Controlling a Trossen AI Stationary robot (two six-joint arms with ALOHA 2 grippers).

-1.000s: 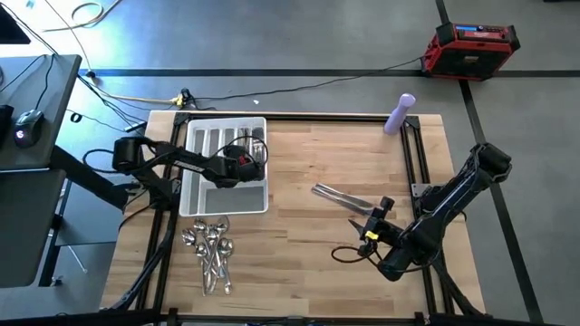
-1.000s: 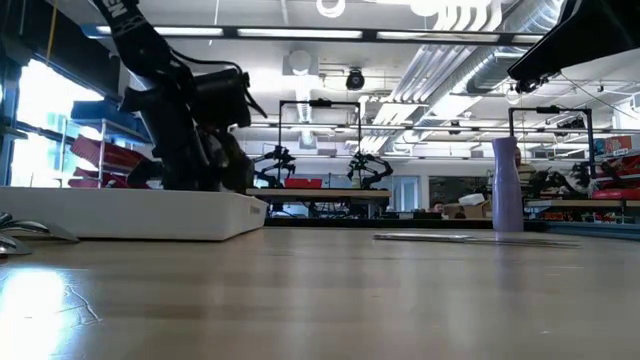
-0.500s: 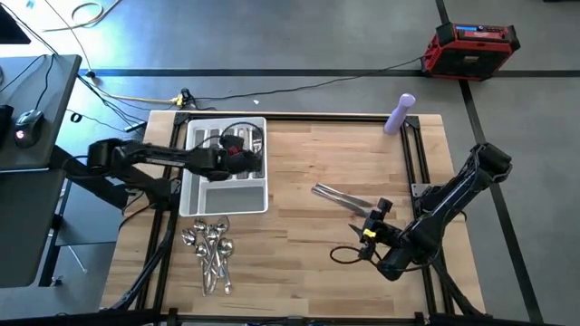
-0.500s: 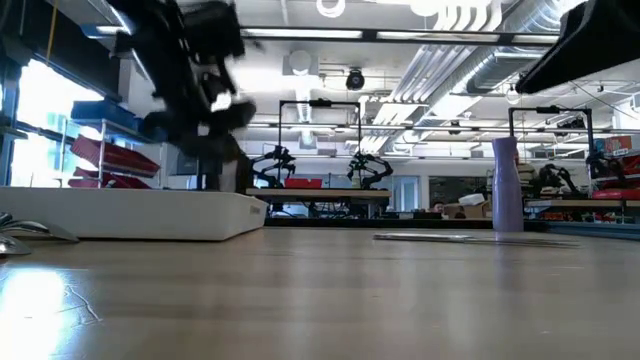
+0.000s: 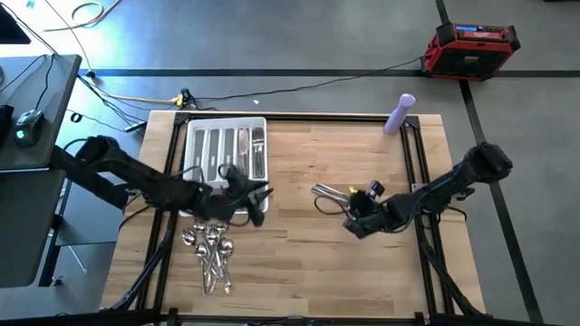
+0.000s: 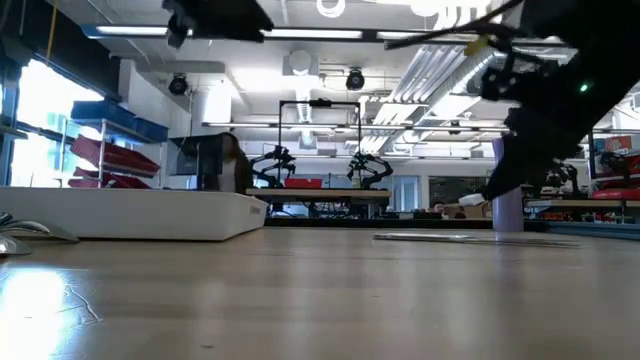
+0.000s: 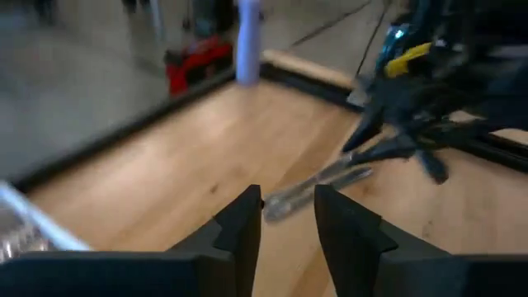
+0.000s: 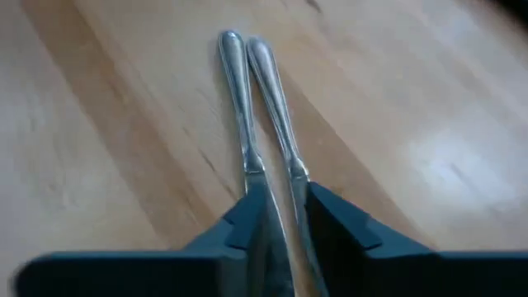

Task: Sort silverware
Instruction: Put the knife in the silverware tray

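The right gripper (image 8: 276,219) is hanging low over the two knives (image 8: 260,99), its fingers (image 8: 247,219) standing a narrow gap apart with one on either side of the blades — whether they are already pinching metal I cannot tell. The knives are lying side by side, handles pointing away from the wrist, so coming in along their length looks like the way to take one blade between the fingers. Seen from above, this gripper (image 5: 355,220) is sitting at the near end of the knives (image 5: 328,193), right of the table's middle.

The left gripper (image 7: 287,216) is holding nothing; its fingers are standing slightly apart, pointing across the bare wood toward the knives and the other arm. From above it (image 5: 254,197) is hovering at the near right corner of the white tray (image 5: 195,136), with the heap of spoons (image 5: 210,252) lying on the table nearer and to the left.

Some silverware (image 5: 256,152) is already lying lengthwise in the tray's slots, which keep each kind apart. A lilac bottle (image 5: 400,113) is standing at the far edge, clear of the work.
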